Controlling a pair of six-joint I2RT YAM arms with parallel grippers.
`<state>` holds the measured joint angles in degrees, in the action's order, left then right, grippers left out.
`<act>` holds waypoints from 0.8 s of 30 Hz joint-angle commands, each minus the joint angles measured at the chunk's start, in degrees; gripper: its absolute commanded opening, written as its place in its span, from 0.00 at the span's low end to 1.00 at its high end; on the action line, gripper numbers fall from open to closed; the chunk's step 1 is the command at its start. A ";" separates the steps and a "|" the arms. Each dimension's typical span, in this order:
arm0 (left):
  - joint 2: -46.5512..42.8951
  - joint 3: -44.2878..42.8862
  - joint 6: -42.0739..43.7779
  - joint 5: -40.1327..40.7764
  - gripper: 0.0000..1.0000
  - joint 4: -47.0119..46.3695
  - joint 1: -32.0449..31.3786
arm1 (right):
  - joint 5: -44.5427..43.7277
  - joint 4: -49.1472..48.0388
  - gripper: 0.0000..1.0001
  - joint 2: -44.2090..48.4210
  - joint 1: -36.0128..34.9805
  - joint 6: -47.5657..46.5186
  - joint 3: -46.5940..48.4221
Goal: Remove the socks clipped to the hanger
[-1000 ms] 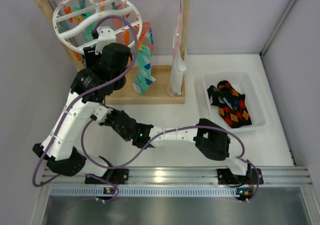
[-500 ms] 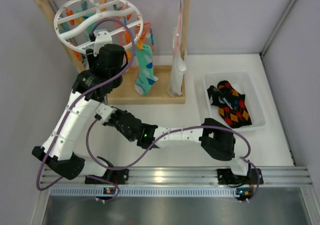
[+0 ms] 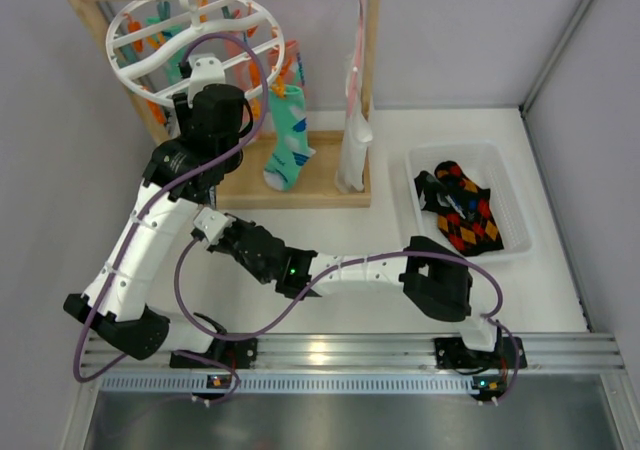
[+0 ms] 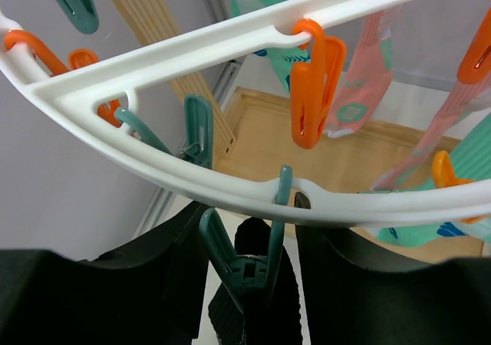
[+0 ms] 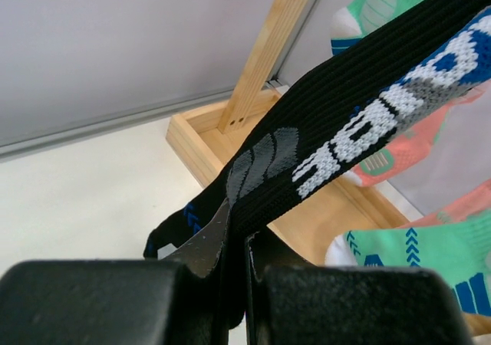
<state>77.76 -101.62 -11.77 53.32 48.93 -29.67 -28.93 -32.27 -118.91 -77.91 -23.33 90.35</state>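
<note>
socks (image 3: 462, 215) in dark, orange-checked patterns lie in the bin (image 3: 470, 152) at right, so part of the job looks done. a mint-green sock (image 3: 287, 145) and pink socks (image 4: 368, 77) hang clipped to the white hanger (image 4: 153, 65) on the wooden rack. right gripper (image 5: 234, 276) is pinched on a black sock (image 5: 337, 130) with blue and white marks, stretched taut. left gripper (image 4: 247, 222) straddles the teal clip (image 4: 244, 272) that appears to hold it; whether it squeezes cannot be told.
</note>
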 commanded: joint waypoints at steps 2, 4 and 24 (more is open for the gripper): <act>-0.59 -2.00 1.05 -0.85 0.50 -4.89 0.23 | 2.74 -1.48 0.00 2.90 -1.90 1.80 -0.61; -0.24 -2.35 0.96 -1.46 0.43 -4.81 0.23 | 2.91 -1.39 0.00 2.90 -1.89 1.97 -0.61; -8.84 4.23 -2.55 -13.75 0.92 -4.72 0.31 | -0.87 9.30 0.00 38.96 -3.13 14.08 -31.97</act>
<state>73.93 -99.37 -12.29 44.42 46.50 -29.67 -27.73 -27.81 -95.29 -80.42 -15.97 61.49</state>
